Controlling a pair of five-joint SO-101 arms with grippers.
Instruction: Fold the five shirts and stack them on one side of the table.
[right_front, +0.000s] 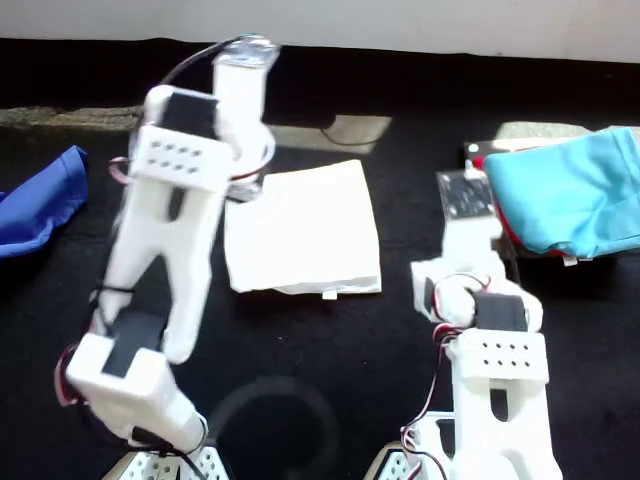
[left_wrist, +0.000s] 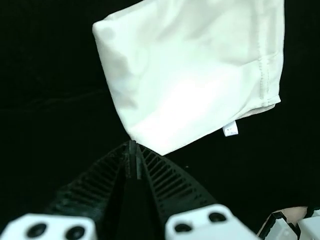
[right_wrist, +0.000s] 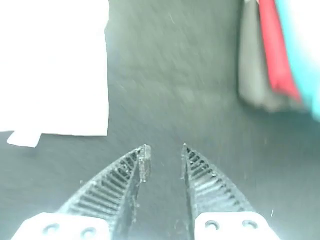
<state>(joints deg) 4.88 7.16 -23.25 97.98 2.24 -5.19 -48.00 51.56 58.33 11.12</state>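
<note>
High view, centre: a white shirt (right_front: 305, 230) is laid folded into a rough rectangle, flat on the black counter (right_front: 320, 350); a small tag (right_front: 328, 295) is seen at its lower edge.
High view, left edge: a blue shirt (right_front: 40, 200) is found bunched and partly cut off by the frame, well apart from the white shirt.
High view, upper right: a teal shirt (right_front: 575, 195) is placed on top of a stack; a red layer (right_front: 512, 230) is seen under its left edge.
Left arm (right_front: 165, 230): raised over the left half of the frame, beside the white shirt's left edge.
Left end effector (left_wrist: 131, 150): clenched, fingertips pressed together, just beside an edge of the white shirt (left_wrist: 195, 75); contact with the cloth cannot be told.
Right arm (right_front: 495, 370): positioned at lower right, between the white shirt and the stack.
Right end effector (right_wrist: 164, 155): released, a gap kept between the fingertips, nothing gripped; bare counter is seen beneath.
Right wrist view, stack: the red layer (right_wrist: 275, 50) is sandwiched between teal and a grey layer (right_wrist: 250, 65).
</note>
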